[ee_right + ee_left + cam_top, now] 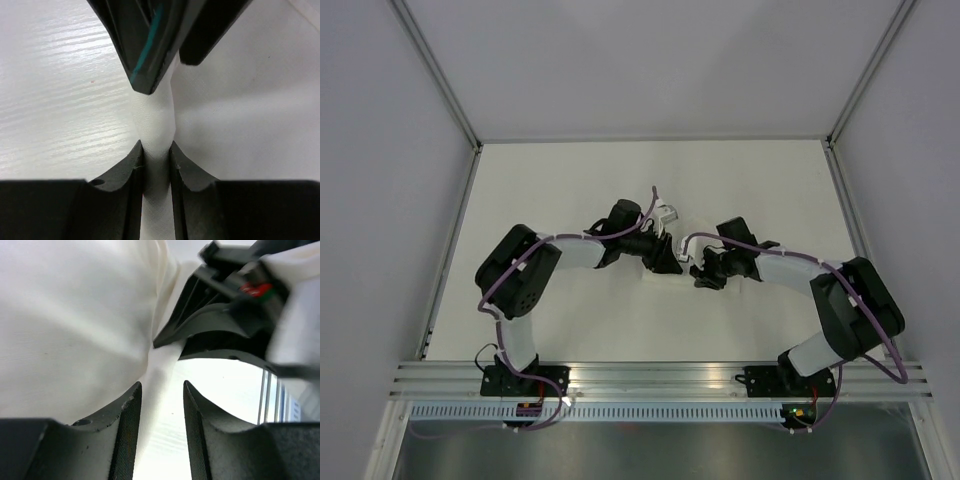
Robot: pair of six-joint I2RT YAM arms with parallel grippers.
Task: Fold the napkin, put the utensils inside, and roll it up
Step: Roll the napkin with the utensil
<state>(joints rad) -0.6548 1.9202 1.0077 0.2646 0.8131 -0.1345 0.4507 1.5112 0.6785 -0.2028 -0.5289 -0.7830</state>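
Observation:
The white napkin lies on the pale table and is pinched up into a narrow ridge. My right gripper is shut on that ridge. My left gripper faces it from the other side, jaws a little apart, with the cloth's ridge running down along the inner side of its left finger. In the top view the two grippers, left and right, meet nose to nose at the table's middle, and the napkin barely stands out from the tabletop there. The knife is not in view.
The pale tabletop is walled by grey panels at the left, right and back. An aluminium rail runs along the near edge by the arm bases. The right arm's finger crowds the left wrist view.

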